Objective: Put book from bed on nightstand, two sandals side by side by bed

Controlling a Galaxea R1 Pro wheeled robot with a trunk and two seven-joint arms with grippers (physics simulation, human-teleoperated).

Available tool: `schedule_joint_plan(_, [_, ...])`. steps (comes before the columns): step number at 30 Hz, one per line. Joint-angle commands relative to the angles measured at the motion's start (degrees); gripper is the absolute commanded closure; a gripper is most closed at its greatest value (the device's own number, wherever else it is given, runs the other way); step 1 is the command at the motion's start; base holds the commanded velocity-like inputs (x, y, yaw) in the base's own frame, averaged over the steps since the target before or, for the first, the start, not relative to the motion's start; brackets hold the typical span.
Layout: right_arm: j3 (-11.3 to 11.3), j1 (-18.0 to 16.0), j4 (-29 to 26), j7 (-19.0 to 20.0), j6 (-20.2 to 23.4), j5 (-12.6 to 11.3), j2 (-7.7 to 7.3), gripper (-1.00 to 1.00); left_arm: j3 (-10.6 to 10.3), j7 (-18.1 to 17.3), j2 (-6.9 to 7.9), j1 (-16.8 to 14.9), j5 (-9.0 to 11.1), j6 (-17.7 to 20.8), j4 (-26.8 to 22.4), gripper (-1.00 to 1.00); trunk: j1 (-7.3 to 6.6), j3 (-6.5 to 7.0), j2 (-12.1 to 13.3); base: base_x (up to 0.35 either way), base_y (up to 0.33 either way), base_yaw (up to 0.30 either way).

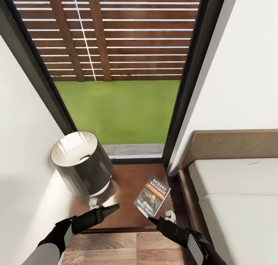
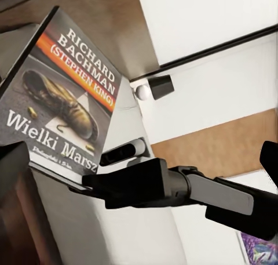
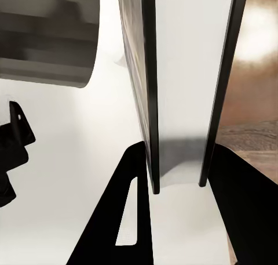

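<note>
Head view: right gripper (image 1: 153, 218) pinches the dark-covered, orange-banded book (image 1: 152, 196); left gripper (image 1: 116, 207) open.

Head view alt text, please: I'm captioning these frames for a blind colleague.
The right gripper holds a paperback book by its lower edge above a dark wooden nightstand. A lamp stands on the nightstand's left, the left gripper hovers near it, and the bed lies to the right of a tall window.

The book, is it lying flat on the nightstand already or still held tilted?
Tilted and held. The book stands on edge between the fingers of the right gripper, over the nightstand; resting contact cannot be told.
</note>
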Motion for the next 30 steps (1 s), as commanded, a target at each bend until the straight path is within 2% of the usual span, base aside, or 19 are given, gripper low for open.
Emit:
schedule_joint_plan(1, [-0.3, 0.0, 0.0, 0.2, 0.5, -0.2, 0.06, 1.0, 0.4, -0.4, -0.18, -0.1, -0.6, 0.6, 0.2, -1.0, 0.0, -0.05, 0.0, 0.0, 0.0, 0.0])
schedule_joint_plan(6, [-0.3, 0.0, 0.0, 0.1, 0.5, -0.2, 0.03, 1.0, 0.4, -0.4, -1.77, -0.1, -0.6, 0.8, 0.4, -1.0, 0.0, -0.05, 0.0, 0.0, 0.0, 0.0])
schedule_joint_plan(8, [-0.3, 0.0, 0.0, 0.0, 0.5, -0.2, 0.02, 1.0, 0.4, -0.4, -2.01, -0.1, -0.7, 0.8, 0.4, -1.0, -0.44, 0.31, 0.8, 0.0, 0.0, 0.0])
schedule_joint_plan(15, [-0.3, 0.0, 0.0, 0.0, 0.5, -0.2, 0.01, 1.0, 0.4, -0.4, -2.12, -0.1, -0.6, 0.9, 0.4, -1.0, -0.65, 0.49, 1.2, 0.0, 0.0, 0.0])
schedule_joint_plan(30, [-0.3, 0.0, 0.0, 0.0, 0.5, -0.2, 0.03, 1.0, 0.3, -0.4, -2.12, -0.1, -0.7, 0.9, 0.4, -1.0, -3.95, 3.19, 7.2, 0.0, 0.0, 0.0])
